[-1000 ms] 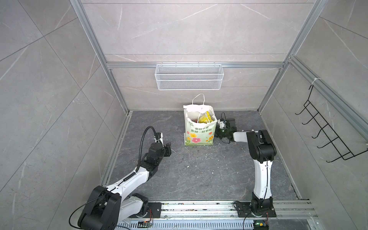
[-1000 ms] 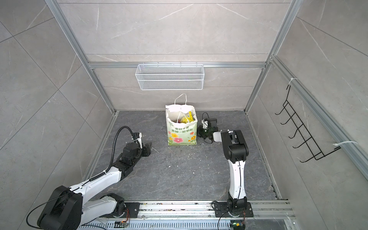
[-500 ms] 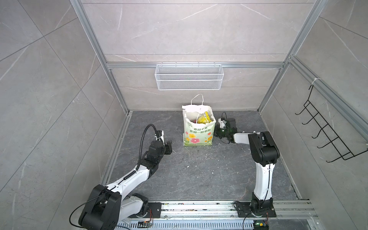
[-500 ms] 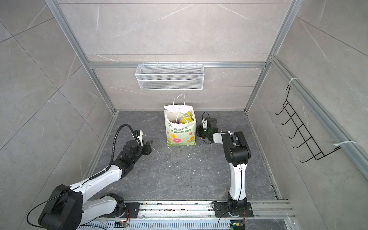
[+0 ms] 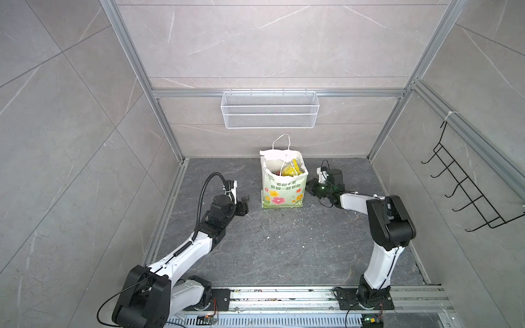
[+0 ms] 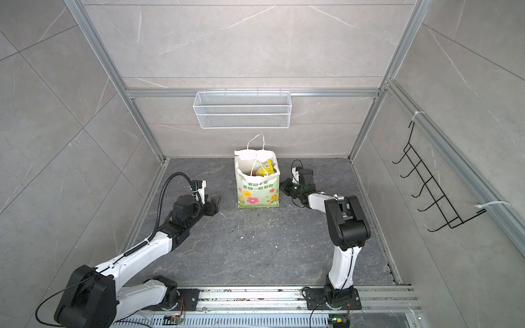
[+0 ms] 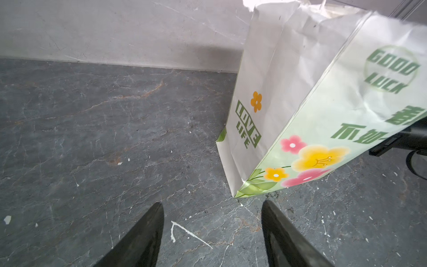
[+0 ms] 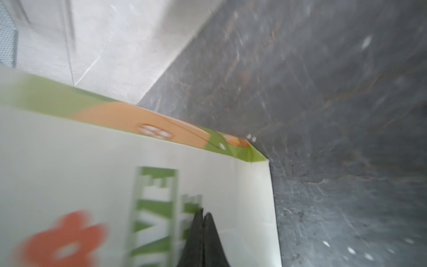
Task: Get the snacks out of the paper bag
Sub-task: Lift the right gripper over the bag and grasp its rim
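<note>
The paper bag (image 5: 284, 190) (image 6: 257, 193) stands upright near the back wall, its mouth open. Yellow snacks (image 5: 290, 169) (image 6: 265, 169) and a bit of red show inside; the other snacks are hidden. My left gripper (image 5: 243, 205) (image 6: 214, 202) (image 7: 212, 203) is open and empty, low over the floor, a short way left of the bag's (image 7: 272, 97) lower front corner. My right gripper (image 5: 310, 186) (image 6: 284, 186) (image 8: 203, 211) is shut, holding nothing, its tips against the bag's (image 8: 92, 175) lettered right side wall.
A white wire mesh basket (image 5: 270, 112) (image 6: 243, 110) hangs on the back wall above the bag. A black hook rack (image 5: 466, 196) is fixed to the right wall. White specks and streaks (image 7: 184, 231) mark the grey stone floor (image 5: 284, 250).
The left gripper has edged nearer the bag. The right gripper has risen a little at the bag's side while its elbow swung toward the front right. The bag has barely shifted.
</note>
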### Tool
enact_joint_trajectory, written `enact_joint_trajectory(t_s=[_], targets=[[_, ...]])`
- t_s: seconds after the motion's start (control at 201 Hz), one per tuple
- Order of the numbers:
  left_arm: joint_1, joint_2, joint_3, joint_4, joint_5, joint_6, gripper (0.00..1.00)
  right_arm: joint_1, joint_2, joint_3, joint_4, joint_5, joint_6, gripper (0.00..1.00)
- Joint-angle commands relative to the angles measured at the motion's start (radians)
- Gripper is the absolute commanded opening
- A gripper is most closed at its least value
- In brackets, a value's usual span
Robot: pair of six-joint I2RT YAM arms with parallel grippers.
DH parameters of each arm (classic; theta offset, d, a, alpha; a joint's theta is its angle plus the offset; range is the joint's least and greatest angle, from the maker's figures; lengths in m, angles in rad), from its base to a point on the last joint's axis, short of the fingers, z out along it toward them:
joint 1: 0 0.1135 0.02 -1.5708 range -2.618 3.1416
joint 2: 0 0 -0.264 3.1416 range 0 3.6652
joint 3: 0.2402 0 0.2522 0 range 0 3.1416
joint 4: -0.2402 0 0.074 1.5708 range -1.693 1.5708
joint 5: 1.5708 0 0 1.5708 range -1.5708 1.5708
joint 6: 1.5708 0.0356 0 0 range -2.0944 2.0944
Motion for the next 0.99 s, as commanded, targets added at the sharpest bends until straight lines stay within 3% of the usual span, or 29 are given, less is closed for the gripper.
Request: enact_joint_trajectory(t_s=[0.0,0.174,0.284,0.403,0.567,0.856,0.926,0.985], targets=[[0.007,-0.043,0.075,-0.002,0.072,0.029,0.70,-0.007,-0.145,0.057,-0.130,0.085,-0.149,0.15],[0.008,-0.054,0.160,-0.020,0.227,0.039,0.70,-0.024,-0.222,0.224,-0.335,0.153,-0.293,0.32],[0.003,-0.047,0.201,-0.001,0.353,0.028,0.71,-0.024,-0.174,0.412,-0.490,0.116,-0.401,0.39],[-0.002,-0.031,0.224,-0.004,0.392,0.023,0.71,-0.008,-0.040,0.714,-0.731,0.043,-0.547,0.44],[-0.002,-0.034,0.204,-0.020,0.409,0.048,0.71,0.045,0.157,1.090,-1.066,0.053,-0.781,0.56],[-0.002,-0.037,0.189,-0.044,0.424,0.083,0.72,0.090,0.619,1.912,-1.578,0.150,-0.938,0.61],[-0.003,-0.035,0.186,-0.049,0.432,0.087,0.72,0.093,0.676,2.019,-1.622,0.146,-0.972,0.64],[-0.003,-0.035,0.179,-0.042,0.432,0.089,0.72,0.093,0.672,1.992,-1.605,0.146,-0.989,0.67]])
